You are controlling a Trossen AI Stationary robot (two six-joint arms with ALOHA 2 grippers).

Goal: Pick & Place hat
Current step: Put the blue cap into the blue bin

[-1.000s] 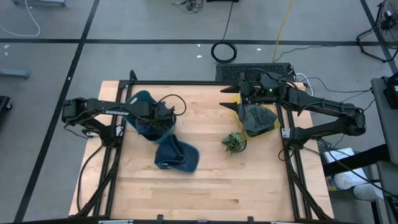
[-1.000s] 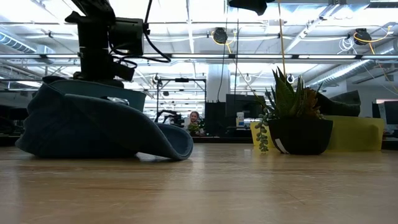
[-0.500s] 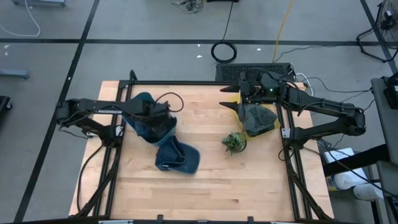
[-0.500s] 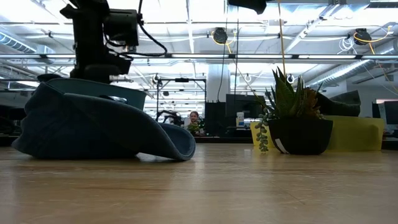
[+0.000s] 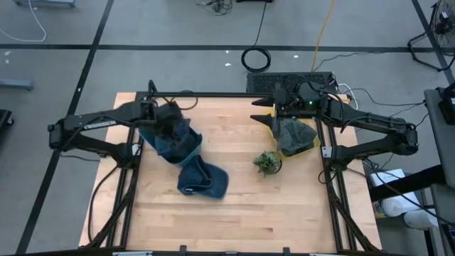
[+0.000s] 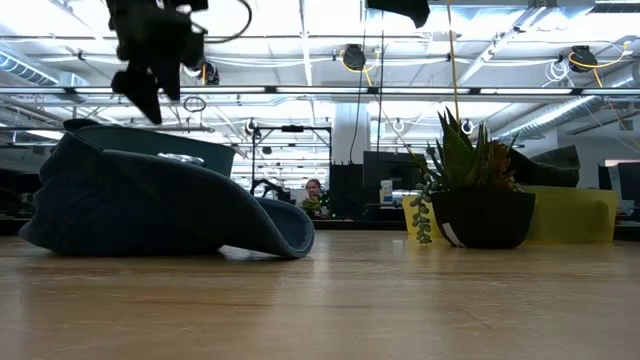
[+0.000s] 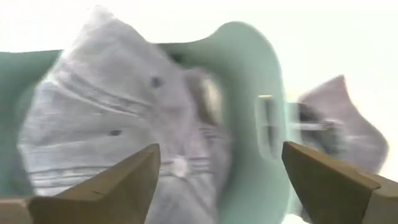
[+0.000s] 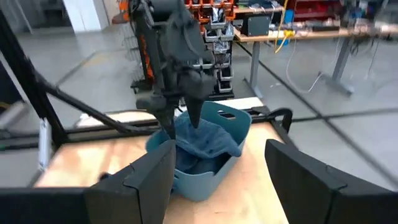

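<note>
You had 1 soft, light hat (image 5: pixel 202 178) lying limp on the table (image 5: pixel 284 206) beside the bin (image 5: pixel 170 139); pinch its stiffer brim. Left gripper (image 5: pixel 167 117) hovered empty, fingers spread; right gripper (image 5: pixel 274 114) waited, also spread.

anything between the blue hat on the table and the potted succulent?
Nothing: bare wood lies between the blue hat and the potted succulent, as the high view shows; the low view agrees.

left arm (image 5: pixel 92 126): dark links, white lettering showing on one link, black cable looping near the wrist | right arm (image 5: pixel 370 128): dark jointed links, green light glowing near the wrist, cables trailing at its base | fingers (image 8: pixel 134 183): dark, broad, tapering in the wrist views
</note>
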